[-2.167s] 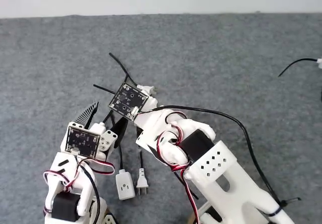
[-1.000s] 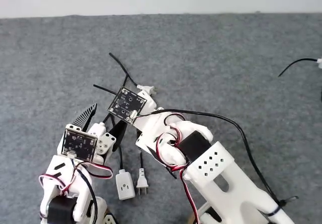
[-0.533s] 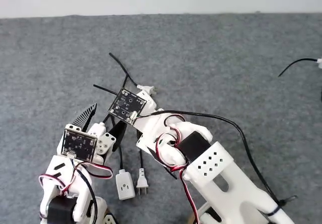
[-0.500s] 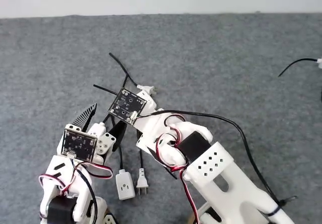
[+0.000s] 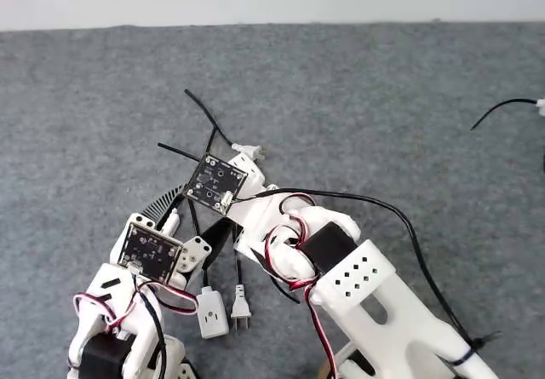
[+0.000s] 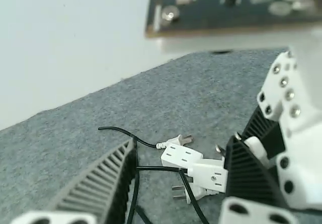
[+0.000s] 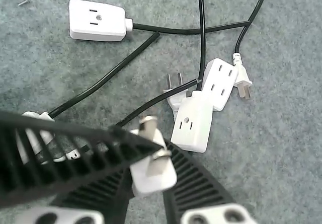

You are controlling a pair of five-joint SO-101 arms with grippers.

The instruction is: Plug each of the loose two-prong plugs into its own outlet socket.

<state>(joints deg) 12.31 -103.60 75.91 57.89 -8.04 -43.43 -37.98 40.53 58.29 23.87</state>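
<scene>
My right gripper [image 7: 153, 153] is shut on a white two-prong plug [image 7: 151, 176], whose prongs point out past the fingertips, above the grey mat. Just beyond it lie two white outlet sockets [image 7: 193, 121] [image 7: 219, 83] side by side, with two loose plugs [image 7: 173, 94] [image 7: 242, 81] against them. A third socket [image 7: 98, 20] lies farther off on its black cord. My left gripper [image 6: 181, 146] stands open, facing the same cluster of sockets [image 6: 181, 156] and plugs. In the high view the left gripper [image 5: 192, 215] sits close beside the right arm's wrist board [image 5: 215, 181].
A white socket [image 5: 211, 311] and a plug [image 5: 241, 305] lie near the front edge between the two arms. Black cords cross the mat around the cluster. Another black cable [image 5: 507, 106] enters at the far right. The back of the mat is bare.
My left arm has shifted right, bringing its open gripper closer to the right gripper and the cluster. The right arm has hardly moved and still holds its plug.
</scene>
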